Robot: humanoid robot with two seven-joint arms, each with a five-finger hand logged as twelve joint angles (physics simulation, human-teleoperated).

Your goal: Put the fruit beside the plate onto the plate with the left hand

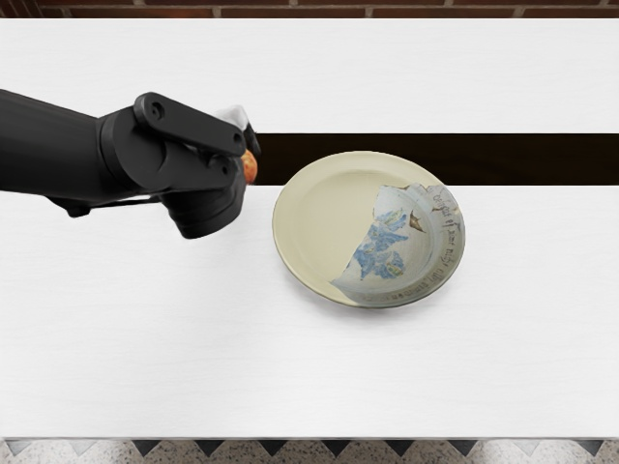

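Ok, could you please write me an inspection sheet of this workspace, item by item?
Surface: white table, with a dark strip running across it behind the plate.
Job's things: orange fruit, mostly hidden by the left hand, lying left of the plate and not on it; cream plate with a blue pattern on its right side.
Clutter: nothing seen.
Hands: left hand is at the fruit, but whether it grasps it cannot be judged; right hand not in view.
Cables: nothing seen.
Surroundings: brick wall at the top edge; patterned floor at the bottom edge.
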